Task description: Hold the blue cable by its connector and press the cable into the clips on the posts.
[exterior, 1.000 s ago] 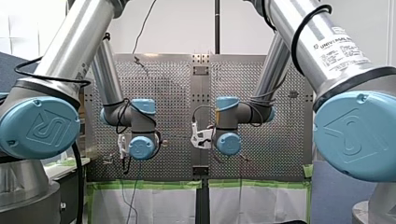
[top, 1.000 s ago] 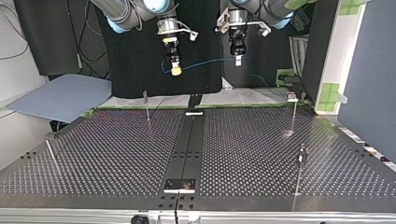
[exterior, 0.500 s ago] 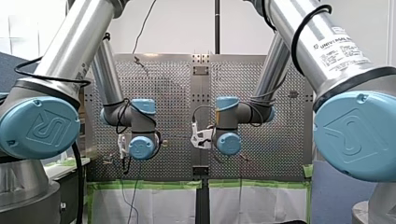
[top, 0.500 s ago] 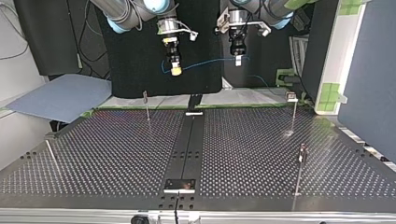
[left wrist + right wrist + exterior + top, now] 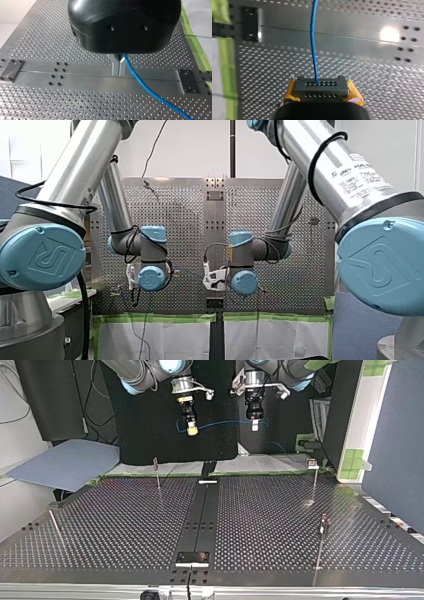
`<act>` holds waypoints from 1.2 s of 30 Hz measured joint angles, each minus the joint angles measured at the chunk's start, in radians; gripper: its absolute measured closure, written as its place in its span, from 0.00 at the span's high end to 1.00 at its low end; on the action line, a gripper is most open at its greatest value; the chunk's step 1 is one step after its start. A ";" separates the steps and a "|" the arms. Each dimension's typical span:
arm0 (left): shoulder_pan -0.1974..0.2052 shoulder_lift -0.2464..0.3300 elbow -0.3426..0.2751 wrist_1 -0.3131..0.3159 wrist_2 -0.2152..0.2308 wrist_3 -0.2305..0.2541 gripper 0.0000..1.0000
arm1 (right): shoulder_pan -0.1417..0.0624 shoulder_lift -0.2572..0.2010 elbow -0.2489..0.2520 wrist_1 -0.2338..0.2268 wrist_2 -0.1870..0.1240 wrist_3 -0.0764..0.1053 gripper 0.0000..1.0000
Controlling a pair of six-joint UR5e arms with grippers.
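Sideways toward my left arm, my right end effector (image 5: 191,431) had shifted a little in the top view; its yellow pads (image 5: 290,92) clamped the black connector (image 5: 321,86). My left end effector (image 5: 254,424) pinched the blue cable (image 5: 225,423), strung between both above the surface (image 5: 125,525).

My left gripper's (image 5: 119,74) 2 metal fingers (image 5: 115,65) stood pressed together on the blue cable (image 5: 150,91), which slanted away from them above the perforated table (image 5: 62,105), crossing its smooth middle strip (image 5: 82,78) near a dark plate (image 5: 188,81).
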 joint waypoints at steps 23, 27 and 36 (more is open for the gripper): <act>-0.028 -0.073 -0.007 0.018 0.016 0.062 0.00 | 0.000 0.040 0.000 0.001 0.000 0.000 0.00; -0.029 -0.108 -0.008 0.018 0.017 0.068 0.00 | 0.000 0.040 0.000 0.001 0.000 0.000 0.00; -0.029 -0.152 -0.008 0.018 0.017 0.069 0.00 | 0.000 0.040 0.000 0.001 0.000 0.000 0.00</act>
